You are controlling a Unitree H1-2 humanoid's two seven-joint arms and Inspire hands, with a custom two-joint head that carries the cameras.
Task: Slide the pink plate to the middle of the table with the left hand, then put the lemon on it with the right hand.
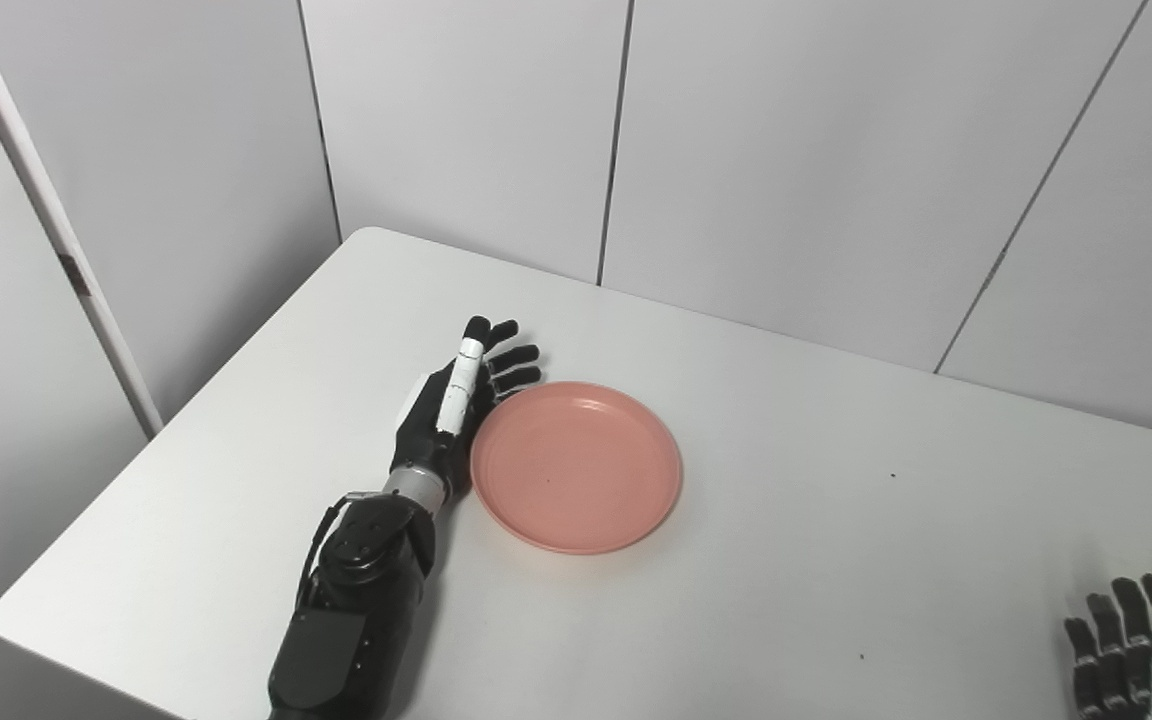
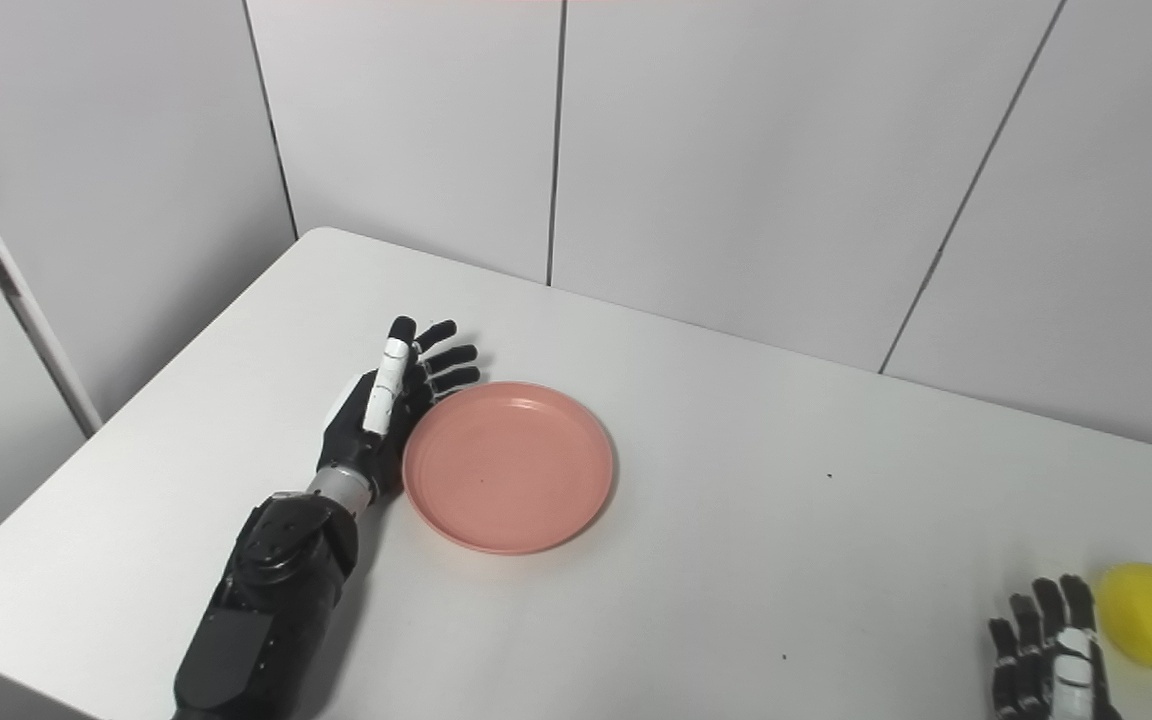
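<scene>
One pink plate (image 2: 508, 466) lies flat on the white worktop (image 2: 736, 560), left of the worktop's middle, and it carries nothing. At the plate's 9 o'clock edge stands the left hand (image 2: 376, 420), set on its side with the palm turned toward the plate. Its fingers (image 2: 441, 355) are straight and spread a little, pointing to 1 o'clock past the plate's 10 o'clock rim, and they grasp nothing; the hand is released. Its inner side lies right against the plate's left rim, though actual contact is too fine to tell. The black forearm (image 2: 266, 590) runs down from the hand to the bottom edge at 7 o'clock.

Well apart from the plate, toward 4 o'clock near the worktop's right front part, rests the lemon (image 2: 1148, 614), bright yellow and lying on its side. Just beside it, at its 8 o'clock, the right hand (image 2: 1048, 650) rises from the bottom edge with its fingers extended and apart, pointing to 12 o'clock, holding nothing; only its upper part shows. The fingers closest to the lemon sit next to it, and contact cannot be judged.

Beyond the worktop, at 12 o'clock, stand pale grey wall panels (image 2: 736, 150) with dark seams between them.
</scene>
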